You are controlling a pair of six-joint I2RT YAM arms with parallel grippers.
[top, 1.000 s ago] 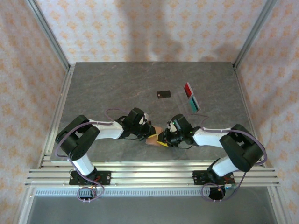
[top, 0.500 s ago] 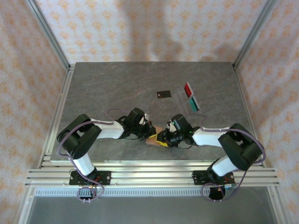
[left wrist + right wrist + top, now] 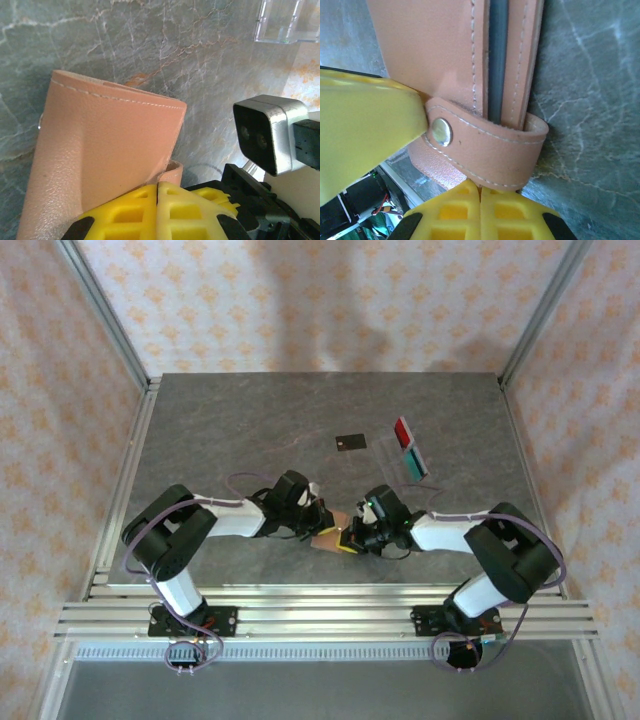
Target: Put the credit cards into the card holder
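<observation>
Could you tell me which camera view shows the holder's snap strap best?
Right wrist: the strap sits central, its snap and stitching clear. Left wrist has the holder from its plain side, with a bit of strap at its lower edge. From the top, the holder is a tan speck.

Holder [image 3: 328, 537] lies on the bench [image 3: 230, 430] between left hand [image 3: 320, 527] and right hand [image 3: 348, 541]; beyond them one card [image 3: 350, 442], two cards [image 3: 403, 430] apparently in a stand [image 3: 428, 468].

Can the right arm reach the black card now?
Probably yes: nothing lies between its shut end effector, now at the tan leather card holder, and the flat black plastic credit card.
</observation>
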